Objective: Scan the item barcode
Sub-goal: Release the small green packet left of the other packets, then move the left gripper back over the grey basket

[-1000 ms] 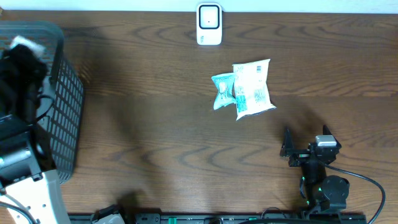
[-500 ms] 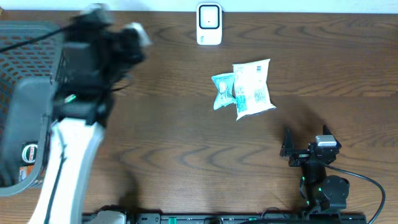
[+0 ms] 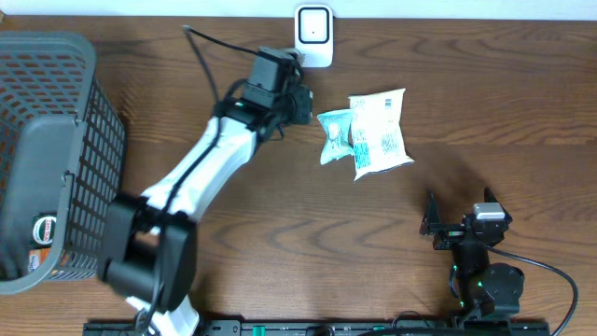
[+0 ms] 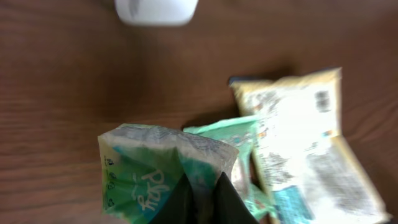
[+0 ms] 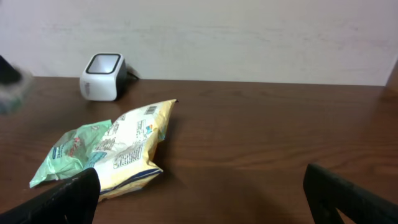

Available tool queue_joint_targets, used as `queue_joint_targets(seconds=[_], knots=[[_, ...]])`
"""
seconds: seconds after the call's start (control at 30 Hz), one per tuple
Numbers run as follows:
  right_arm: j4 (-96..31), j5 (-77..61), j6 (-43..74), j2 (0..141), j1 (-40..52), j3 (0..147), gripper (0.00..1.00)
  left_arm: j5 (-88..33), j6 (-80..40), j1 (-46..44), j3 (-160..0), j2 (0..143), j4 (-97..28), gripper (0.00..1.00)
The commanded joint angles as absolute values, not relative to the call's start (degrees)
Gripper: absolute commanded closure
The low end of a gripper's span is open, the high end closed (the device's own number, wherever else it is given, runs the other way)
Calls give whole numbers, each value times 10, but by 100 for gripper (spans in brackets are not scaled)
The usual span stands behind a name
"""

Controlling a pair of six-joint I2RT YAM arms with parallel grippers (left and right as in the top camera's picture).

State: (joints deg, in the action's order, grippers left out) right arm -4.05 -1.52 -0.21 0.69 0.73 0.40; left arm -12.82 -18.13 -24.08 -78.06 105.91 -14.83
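Observation:
My left gripper [image 3: 291,97] hovers just left of the white barcode scanner [image 3: 314,35] at the table's far edge. In the left wrist view it [image 4: 202,185] is shut on a green packet [image 4: 155,168], with the scanner [image 4: 155,9] blurred at the top. Two more packets lie on the table right of it: a green one [image 3: 333,136] and a cream one [image 3: 381,133] overlapping it. From above, the held packet is hidden under the wrist. My right gripper [image 3: 457,220] rests near the front edge, open and empty [image 5: 202,190], facing the packets [image 5: 130,146] and the scanner [image 5: 102,76].
A dark mesh basket [image 3: 56,103] stands at the left edge with a small round-labelled item [image 3: 42,230] inside. The left arm [image 3: 187,182] stretches diagonally from the front left across the table. A cable runs from the right arm's base [image 3: 560,280].
The left arm has swung from over the basket rightward and down, carrying the green packet to beside the scanner. The right arm has not moved.

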Motion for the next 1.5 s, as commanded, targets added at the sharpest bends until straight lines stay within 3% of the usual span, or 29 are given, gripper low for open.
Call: queue_joint_targets(seconds=[0.0,0.07,0.13,0.33,0.7,1.27,1.47], knots=[[-43,-16,8,4,12,3,1,-129,-166,-250,-782,1101,-143,92],[-43,-16,8,4,12,3,1,-129,-168,-255,-782,1111,-145,85],[-43,-16,8,4,12,3,1,-129,-167,-259,-782,1112,-150,67],[-43,-16,8,4,12,3,1,-128,-167,-260,-782,1108,-151,46],[-43,-16,8,4,12,3,1,-128,-165,-228,-782,1006,-156,46],[-43,-16,8,4,12,3,1,-128,-156,12,-782,747,-228,45],[-43,-16,8,4,12,3,1,-2,-160,87,-782,728,-338,46]])
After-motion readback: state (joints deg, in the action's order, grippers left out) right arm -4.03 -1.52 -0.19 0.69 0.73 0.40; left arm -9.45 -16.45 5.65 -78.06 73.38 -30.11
